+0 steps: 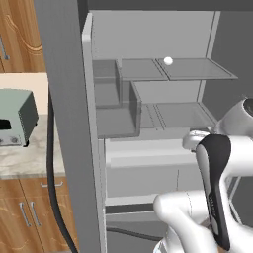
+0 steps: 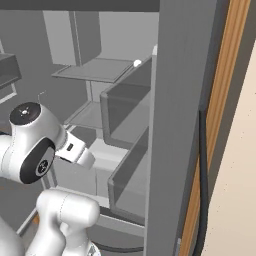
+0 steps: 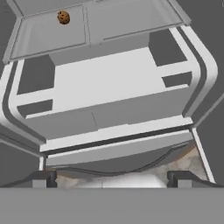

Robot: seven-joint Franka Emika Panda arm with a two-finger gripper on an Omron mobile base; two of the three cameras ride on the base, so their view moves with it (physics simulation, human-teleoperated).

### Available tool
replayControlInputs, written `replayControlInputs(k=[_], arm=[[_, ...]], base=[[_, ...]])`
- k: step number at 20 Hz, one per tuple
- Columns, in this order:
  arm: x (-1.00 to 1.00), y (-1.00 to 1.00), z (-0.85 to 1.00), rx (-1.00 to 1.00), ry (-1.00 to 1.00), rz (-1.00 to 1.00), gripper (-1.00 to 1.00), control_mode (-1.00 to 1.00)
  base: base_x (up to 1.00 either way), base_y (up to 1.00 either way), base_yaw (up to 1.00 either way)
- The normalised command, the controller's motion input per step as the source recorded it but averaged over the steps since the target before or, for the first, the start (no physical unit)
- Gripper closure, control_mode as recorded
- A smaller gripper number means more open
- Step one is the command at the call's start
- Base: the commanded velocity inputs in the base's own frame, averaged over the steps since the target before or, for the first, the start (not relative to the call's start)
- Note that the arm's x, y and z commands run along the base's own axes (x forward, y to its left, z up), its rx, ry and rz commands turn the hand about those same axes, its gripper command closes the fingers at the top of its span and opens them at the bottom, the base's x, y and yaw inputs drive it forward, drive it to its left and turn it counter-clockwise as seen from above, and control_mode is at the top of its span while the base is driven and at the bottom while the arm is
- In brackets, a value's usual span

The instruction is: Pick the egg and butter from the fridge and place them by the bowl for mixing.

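Note:
The fridge (image 1: 148, 34) stands open in front of me, with pale grey shelves and drawers inside. The egg (image 1: 168, 61), a tiny white ball, rests on the upper shelf toward the back, and it is also visible as the egg (image 2: 137, 63) behind a door bin. My gripper (image 3: 111, 178) is open and holds nothing. It hangs in front of the lower drawers, well below the egg, with one dark fingertip (image 3: 43, 177) at each side of the hand view. The butter and the bowl are out of view.
A small brown speckled ball (image 3: 64, 17) lies on a shelf above the drawers. Open doors with bins (image 2: 127, 107) flank the fridge. A pale green toaster oven (image 1: 17, 116) sits on the marble counter (image 1: 24, 158) to the left, above wooden cabinets.

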Motion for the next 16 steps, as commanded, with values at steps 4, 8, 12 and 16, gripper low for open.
replayControlInputs(k=[4,8,12,16], arm=[[0.1,0.09,0.11,-0.04,0.0,0.58,-1.0,-1.0],[0.0,0.0,0.11,-0.03,0.0,0.36,-1.0,-1.0],[0.01,0.04,0.39,0.0,-0.05,0.01,-1.0,-1.0],[-0.1,0.02,1.0,-0.01,-0.09,-0.03,-1.0,-1.0]], base=[[0.0,0.0,0.0],[0.0,0.0,0.0],[0.0,0.0,0.0],[0.0,0.0,0.0]])
